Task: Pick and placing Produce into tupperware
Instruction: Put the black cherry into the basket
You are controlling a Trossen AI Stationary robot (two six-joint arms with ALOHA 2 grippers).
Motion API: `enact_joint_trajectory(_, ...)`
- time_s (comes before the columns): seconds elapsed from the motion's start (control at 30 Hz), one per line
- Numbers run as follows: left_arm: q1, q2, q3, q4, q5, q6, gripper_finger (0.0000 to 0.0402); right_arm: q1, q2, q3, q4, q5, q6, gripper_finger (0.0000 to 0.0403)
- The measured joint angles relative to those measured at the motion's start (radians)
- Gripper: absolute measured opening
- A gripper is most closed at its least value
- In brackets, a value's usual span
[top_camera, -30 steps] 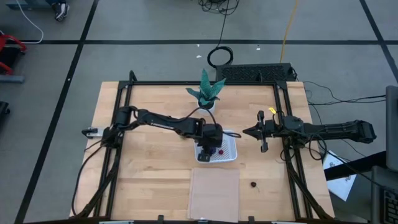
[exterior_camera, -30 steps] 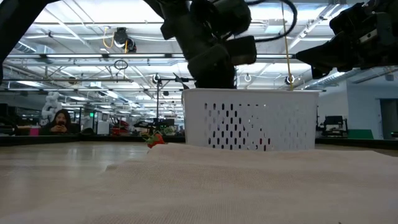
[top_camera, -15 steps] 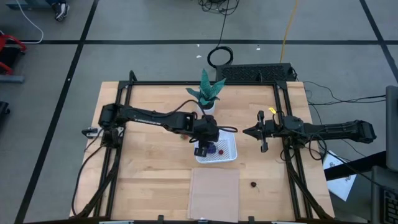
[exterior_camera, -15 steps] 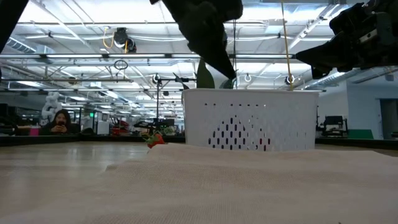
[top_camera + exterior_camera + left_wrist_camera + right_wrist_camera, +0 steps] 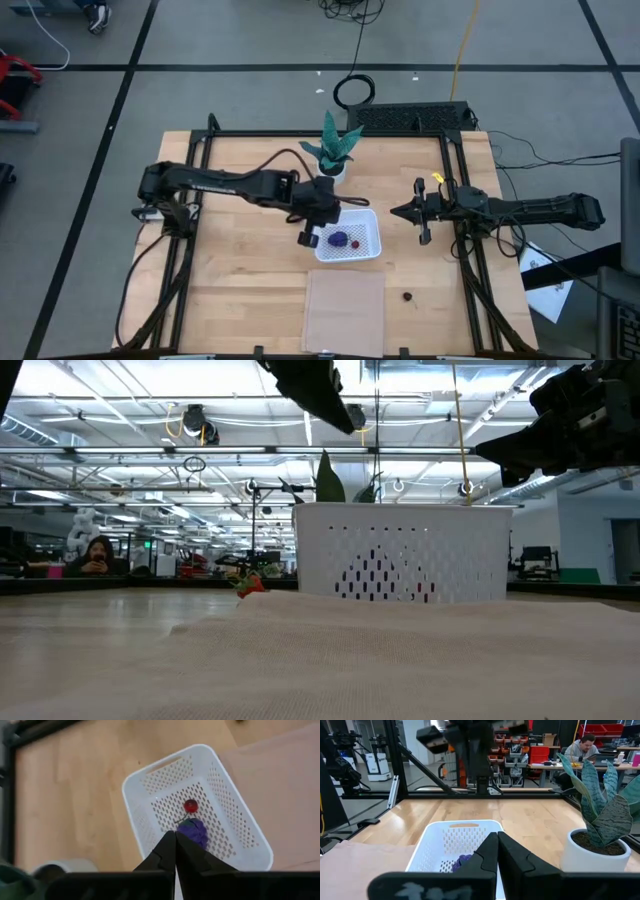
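The white perforated tupperware (image 5: 374, 222) stands at the table's middle. It also shows in the low view (image 5: 400, 550). In it lie the purple grape cluster (image 5: 195, 831) and a small red fruit (image 5: 190, 806). A small dark fruit (image 5: 407, 296) lies on the table toward the near right. The strawberry-like piece (image 5: 250, 584) shows only in the low view, on the table left of the container. My left gripper (image 5: 308, 238) is shut and empty, raised beside the container's left edge. My right gripper (image 5: 393, 211) is shut and empty, hovering right of the container.
A green plant in a white pot (image 5: 333, 152) stands just beyond the container. A flat tan sheet (image 5: 345, 310) lies at the near edge in front of it. A black frame (image 5: 455, 180) borders the table's sides and far edge.
My left gripper has risen out of the container and drawn back toward the table's left edge. The purple grape cluster, hidden under the gripper before, now lies uncovered in the container beside the red fruit.
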Motion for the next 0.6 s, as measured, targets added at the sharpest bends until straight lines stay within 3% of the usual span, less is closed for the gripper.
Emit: enact_joint_trajectory(0.6, 0.004, -0.214, -0.008, 0.037, -0.075, 0.022, 0.0, 0.0, 0.0, 0.0, -0.001, 0.0, 0.0, 0.0)
